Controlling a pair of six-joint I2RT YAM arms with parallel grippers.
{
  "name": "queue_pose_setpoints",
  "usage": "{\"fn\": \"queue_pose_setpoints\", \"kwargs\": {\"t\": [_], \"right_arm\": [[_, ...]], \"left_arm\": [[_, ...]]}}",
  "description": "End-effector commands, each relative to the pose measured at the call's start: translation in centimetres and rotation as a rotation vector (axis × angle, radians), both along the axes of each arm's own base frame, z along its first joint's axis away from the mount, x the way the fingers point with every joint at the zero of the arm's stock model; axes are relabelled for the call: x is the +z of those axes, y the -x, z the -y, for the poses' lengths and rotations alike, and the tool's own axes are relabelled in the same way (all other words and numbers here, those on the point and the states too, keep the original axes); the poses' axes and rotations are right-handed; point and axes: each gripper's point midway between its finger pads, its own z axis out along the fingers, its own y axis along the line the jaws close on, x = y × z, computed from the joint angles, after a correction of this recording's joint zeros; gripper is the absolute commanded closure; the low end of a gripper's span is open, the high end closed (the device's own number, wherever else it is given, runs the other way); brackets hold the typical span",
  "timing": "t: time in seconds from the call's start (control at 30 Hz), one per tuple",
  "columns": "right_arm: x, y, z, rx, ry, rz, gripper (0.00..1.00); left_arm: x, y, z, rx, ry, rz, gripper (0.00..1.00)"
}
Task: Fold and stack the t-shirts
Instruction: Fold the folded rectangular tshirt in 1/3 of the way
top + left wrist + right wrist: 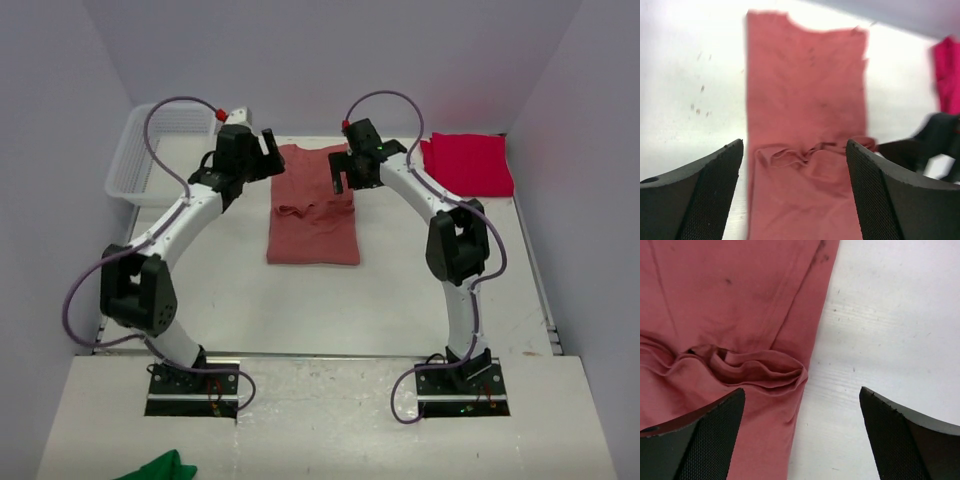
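Note:
The dusty salmon-red t-shirt (312, 215) lies flat in the middle of the table as a long narrow strip, with a bunched crease across it (805, 152). The brighter crimson t-shirt (468, 163) lies folded at the back right and shows at the edge of the left wrist view (947, 70). My left gripper (268, 150) is open and empty above the salmon shirt's far left part (795, 145). My right gripper (338, 172) is open and empty above the shirt's right edge (802, 390), next to the bunched crease (760, 370).
A white plastic basket (140, 155) stands at the back left. A small green cloth (160, 467) lies on the near ledge by the left base. The right arm's gripper shows dark in the left wrist view (932, 142). Bare white tabletop (890, 330) lies right of the shirt.

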Motion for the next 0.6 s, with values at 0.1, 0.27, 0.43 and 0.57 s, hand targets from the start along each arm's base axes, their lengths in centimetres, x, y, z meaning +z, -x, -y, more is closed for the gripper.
{"fn": "queue_pose_setpoints", "kwargs": {"t": [0.1, 0.27, 0.43, 0.57], "right_arm": [[9.7, 0.9, -0.3, 0.009, -0.115, 0.146, 0.03], [6.8, 4.3, -1.1, 0.031, -0.192, 0.025, 0.76], [4.7, 9.3, -4.2, 0.116, -0.422, -0.128, 1.0], [4.3, 11.4, -6.8, 0.21, -0.59, -0.2, 1.0]], "left_arm": [[7.0, 2.9, 2.6, -0.079, 0.109, 0.148, 0.23], [1.6, 5.3, 6.0, -0.222, 0.25, 0.004, 1.0], [-3.7, 8.6, 8.4, -0.356, 0.373, -0.108, 1.0], [-3.4, 10.2, 9.7, -0.447, 0.477, -0.058, 1.0]]}}
